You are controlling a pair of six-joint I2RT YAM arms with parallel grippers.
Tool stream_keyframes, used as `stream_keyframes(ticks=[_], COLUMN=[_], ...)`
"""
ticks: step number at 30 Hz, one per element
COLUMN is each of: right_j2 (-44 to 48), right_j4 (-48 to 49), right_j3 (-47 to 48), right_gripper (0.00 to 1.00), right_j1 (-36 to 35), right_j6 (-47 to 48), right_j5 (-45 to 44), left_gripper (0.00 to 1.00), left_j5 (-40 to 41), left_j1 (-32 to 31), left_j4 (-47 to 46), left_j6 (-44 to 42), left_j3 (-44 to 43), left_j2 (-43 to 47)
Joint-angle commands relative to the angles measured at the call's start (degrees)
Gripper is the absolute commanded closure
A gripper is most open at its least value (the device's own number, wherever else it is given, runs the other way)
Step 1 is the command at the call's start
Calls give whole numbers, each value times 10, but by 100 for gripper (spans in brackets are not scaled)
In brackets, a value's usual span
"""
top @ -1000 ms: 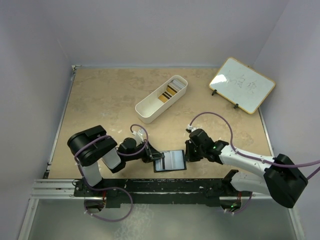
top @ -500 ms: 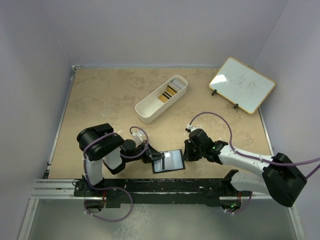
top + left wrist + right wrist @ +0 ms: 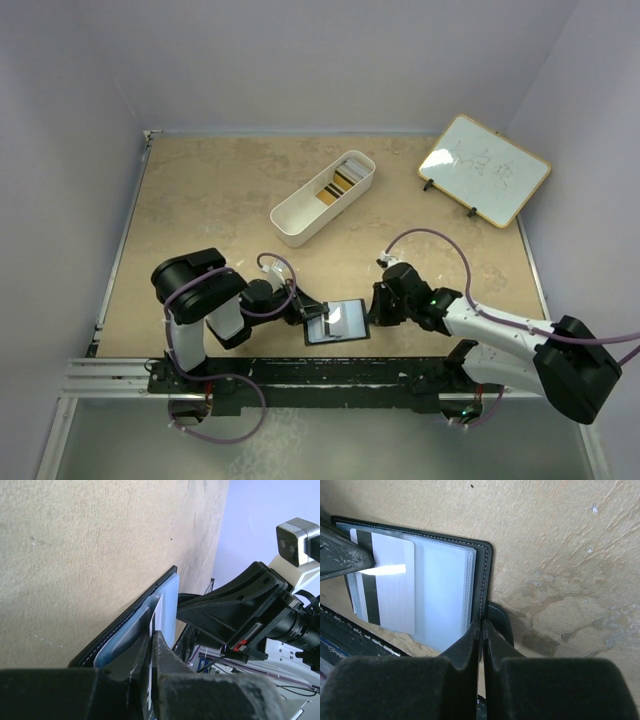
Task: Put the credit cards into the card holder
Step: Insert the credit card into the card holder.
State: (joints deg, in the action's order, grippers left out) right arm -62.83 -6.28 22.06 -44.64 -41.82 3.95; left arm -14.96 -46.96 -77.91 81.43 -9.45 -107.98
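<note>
1. At the near edge of the table point(image 3: 200, 220), between the two arms, the card holder point(image 3: 352, 325) lies open and flat with its blue-grey inside facing up. Opened out, its long axis runs left to right, and it is turned slightly off square with the table edge.
2. The left gripper point(image 3: 313, 317) reaches in from the left and is clenched on the left edge of a silver card point(image 3: 390, 590). The card lies over the holder's left half, on top of the clear sleeves point(image 3: 442, 595).
3. The card's long axis runs near to far, across the holder's length. A dark stripe point(image 3: 370, 580) runs along its left long side, and a short white strip crosses its face near one end. No print on it can be read.
4. The right gripper point(image 3: 375, 308) comes in from the right. Its jaws are pinched tight on the holder's stitched right edge, just beside the black snap tab point(image 3: 499, 622) that sticks out to the right.
5. Farther back, near the middle of the table, a long white tray point(image 3: 300, 212) lies diagonally, its long axis running from near-left to far-right.
6. A stack of cards point(image 3: 343, 177) stands on edge in the tray's far-right end, showing yellow, dark and pale edges.
7. At the far right, a whiteboard point(image 3: 484, 168) with a wooden frame is propped up, bearing scribbles too faint to read.
</note>
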Motion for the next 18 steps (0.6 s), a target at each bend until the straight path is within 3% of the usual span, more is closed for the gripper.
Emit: stream_keyframes(ticks=[1, 9, 15, 18], right_j2=[13, 47, 71, 89], right_j4=[-16, 40, 11, -34], right_j3=[-26, -68, -60, -32], right_gripper=[94, 94, 93, 89], right_j1=[-6, -6, -6, -6], right_j6=[-33, -99, -95, -67], right_j5=[6, 27, 18, 12], left_gripper=[100, 100, 100, 91], left_j5=[30, 53, 59, 60], left_j1=[-8, -45, -49, -50], left_j4=[15, 23, 57, 98], left_j6=[-20, -17, -21, -26], left_j3=[-9, -24, -32, -39], left_j2=[18, 12, 34, 73])
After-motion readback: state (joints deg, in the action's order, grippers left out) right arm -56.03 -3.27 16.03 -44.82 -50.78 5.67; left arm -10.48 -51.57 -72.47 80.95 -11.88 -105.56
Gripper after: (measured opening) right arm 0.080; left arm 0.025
